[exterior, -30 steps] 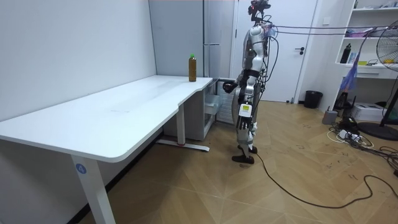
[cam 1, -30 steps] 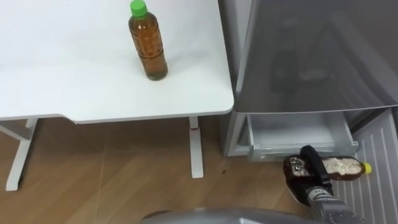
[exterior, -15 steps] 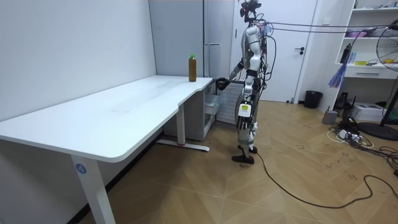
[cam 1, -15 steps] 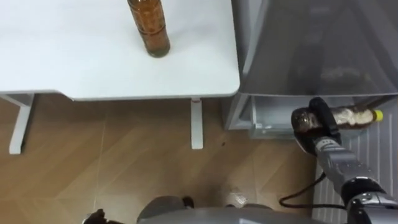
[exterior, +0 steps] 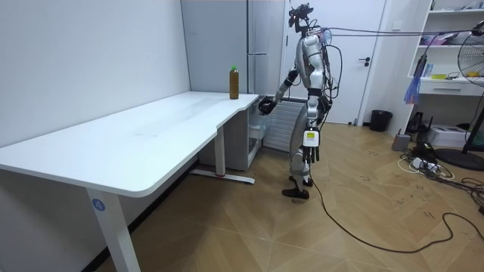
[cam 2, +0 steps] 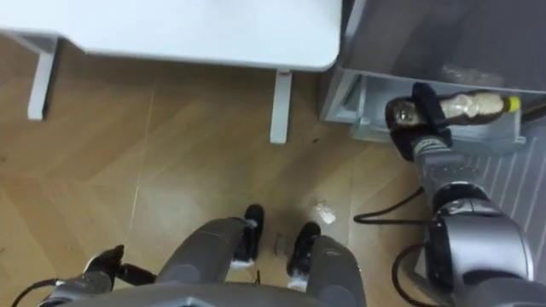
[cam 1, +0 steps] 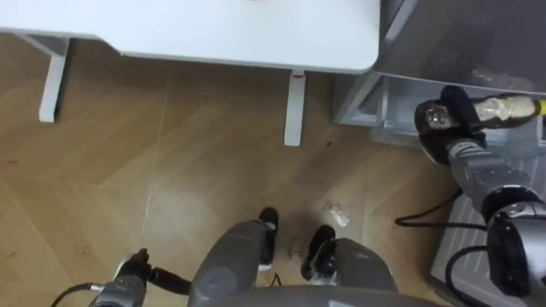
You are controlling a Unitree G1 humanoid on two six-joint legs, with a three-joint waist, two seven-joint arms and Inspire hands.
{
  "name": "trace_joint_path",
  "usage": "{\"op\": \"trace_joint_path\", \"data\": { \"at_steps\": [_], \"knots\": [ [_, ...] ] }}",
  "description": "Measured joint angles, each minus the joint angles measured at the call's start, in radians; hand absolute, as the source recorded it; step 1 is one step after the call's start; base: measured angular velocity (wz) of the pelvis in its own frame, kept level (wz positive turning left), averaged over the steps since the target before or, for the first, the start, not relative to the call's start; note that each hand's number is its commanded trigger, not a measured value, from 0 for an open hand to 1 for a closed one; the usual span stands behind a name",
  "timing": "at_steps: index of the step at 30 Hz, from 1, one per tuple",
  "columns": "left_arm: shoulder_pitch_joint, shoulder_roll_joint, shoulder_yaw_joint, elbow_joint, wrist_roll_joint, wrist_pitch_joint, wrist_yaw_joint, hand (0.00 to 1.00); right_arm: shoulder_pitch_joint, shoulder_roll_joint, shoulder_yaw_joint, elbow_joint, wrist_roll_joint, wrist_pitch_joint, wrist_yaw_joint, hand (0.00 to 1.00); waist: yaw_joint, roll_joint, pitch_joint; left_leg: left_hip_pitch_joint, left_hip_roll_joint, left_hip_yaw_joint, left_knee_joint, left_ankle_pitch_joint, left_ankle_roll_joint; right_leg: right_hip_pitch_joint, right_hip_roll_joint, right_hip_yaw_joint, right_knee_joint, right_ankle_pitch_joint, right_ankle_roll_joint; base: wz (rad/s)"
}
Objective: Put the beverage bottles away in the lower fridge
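The right hand (cam 1: 444,128) has its fingers curled round 1 clear plastic bottle of brown drink with a yellow cap (cam 1: 503,107). The bottle lies sideways, seemingly above the open pale drawer (cam 1: 394,107) of the grey fridge (cam 1: 478,34). The left hand (cam 1: 128,286), hanging low, holds its fingers open. 1 green-capped brown bottle (exterior: 234,81) stands on the white table (exterior: 151,140), well apart from both hands.

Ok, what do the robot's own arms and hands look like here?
The right hand is black with dark fingers, on a silver-grey forearm of rounded metal segments. The left hand looks black too, on a grey wrist.
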Motion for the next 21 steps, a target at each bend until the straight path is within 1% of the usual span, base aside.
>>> {"op": "trace_joint_path", "data": {
  "at_steps": [3, 4, 7, 8, 10, 12, 15, 16, 17, 18, 19, 21],
  "knots": [
    [0.000, 0.001, 0.000, -0.001, -0.004, -0.006, 0.006, 0.00, -0.030, -0.023, 0.001, 0.000, -0.007, 0.003, -0.007, 1.00, 0.014, -0.005, 0.0032, -0.039, -0.004, 0.015, 0.006, 0.009, 0.002, -0.052, -0.019, -0.002, 0.034, -0.005, -0.007, -0.04],
    [-0.001, 0.002, -0.001, -0.002, -0.004, -0.007, 0.014, 0.00, -0.043, -0.028, 0.001, 0.000, -0.011, 0.003, -0.008, 1.00, 0.012, -0.007, 0.0045, -0.055, -0.009, 0.015, 0.007, 0.013, 0.002, -0.073, -0.025, -0.002, 0.048, -0.009, -0.008, 0.04],
    [-0.003, 0.007, -0.021, -0.004, -0.005, -0.012, 0.019, 0.00, -0.080, -0.034, 0.001, 0.000, -0.024, 0.003, -0.033, 1.00, 0.012, -0.017, 0.0097, -0.104, -0.013, 0.027, 0.020, 0.015, 0.003, -0.131, -0.036, 0.003, 0.080, -0.014, -0.012, 0.02],
    [-0.003, 0.007, -0.021, -0.007, -0.005, -0.013, 0.019, 0.00, -0.083, -0.037, 0.001, 0.000, -0.024, 0.003, -0.038, 1.00, 0.014, -0.017, 0.0093, -0.114, -0.012, 0.028, 0.029, 0.015, 0.003, -0.140, -0.036, 0.004, 0.083, -0.014, -0.013, 0.08],
    [-0.003, 0.008, -0.019, -0.008, -0.008, -0.027, 0.020, 0.00, -0.101, -0.052, 0.001, 0.000, -0.031, 0.003, -0.051, 1.00, 0.014, -0.018, 0.0093, -0.155, -0.013, 0.032, 0.061, 0.014, 0.004, -0.177, -0.046, 0.004, 0.122, -0.023, -0.013, 0.12],
    [-0.003, 0.010, -0.019, -0.008, -0.028, -0.029, 0.022, 0.00, -0.114, -0.059, 0.001, 0.000, -0.030, 0.003, -0.057, 1.00, 0.013, -0.018, 0.0091, -0.172, -0.012, 0.049, 0.074, 0.014, 0.004, -0.193, -0.052, 0.004, 0.138, -0.028, -0.013, 0.10],
    [-0.003, 0.012, -0.019, -0.007, -0.043, -0.030, 0.036, 0.00, -0.138, -0.061, 0.001, 0.000, -0.039, 0.003, -0.070, 1.00, 0.014, -0.018, 0.0091, -0.183, -0.013, 0.053, 0.083, 0.013, 0.006, -0.202, -0.055, 0.004, 0.145, -0.037, -0.014, 0.08],
    [-0.004, 0.013, -0.020, -0.010, -0.043, -0.030, 0.039, 0.00, -0.151, -0.063, 0.001, 0.000, -0.043, 0.003, -0.072, 0.93, 0.014, -0.018, 0.0091, -0.187, -0.013, 0.053, 0.082, 0.013, 0.007, -0.208, -0.055, 0.004, 0.149, -0.038, -0.013, 0.08],
    [-0.004, 0.013, -0.020, -0.010, -0.043, -0.031, 0.040, 0.00, -0.158, -0.064, 0.001, 0.000, -0.043, 0.003, -0.074, 0.26, 0.015, -0.018, 0.0091, -0.188, -0.013, 0.053, 0.081, 0.013, 0.008, -0.211, -0.055, 0.006, 0.151, -0.039, -0.013, 0.08],
    [-0.004, 0.013, -0.027, -0.011, -0.043, -0.031, 0.041, 0.00, -0.171, -0.069, 0.001, 0.000, -0.042, 0.003, -0.079, 0.00, 0.016, -0.017, 0.0089, -0.190, -0.015, 0.052, 0.080, 0.013, 0.009, -0.216, -0.055, 0.008, 0.157, -0.043, -0.012, 0.08],
    [-0.004, 0.016, -0.041, -0.011, -0.044, -0.031, 0.042, 0.00, -0.181, -0.075, 0.001, 0.000, -0.040, 0.004, -0.081, 0.00, 0.018, -0.016, 0.0089, -0.190, -0.015, 0.051, 0.077, 0.013, 0.010, -0.217, -0.055, 0.009, 0.161, -0.046, -0.011, 0.07],
    [-0.003, 0.018, -0.049, -0.009, -0.044, -0.030, 0.042, 0.00, -0.183, -0.078, 0.001, 0.000, -0.035, 0.003, -0.104, 0.00, 0.024, -0.015, 0.0088, -0.190, -0.015, 0.051, 0.075, 0.015, 0.011, -0.218, -0.055, 0.008, 0.162, -0.046, -0.012, 0.02]
  ]
}}
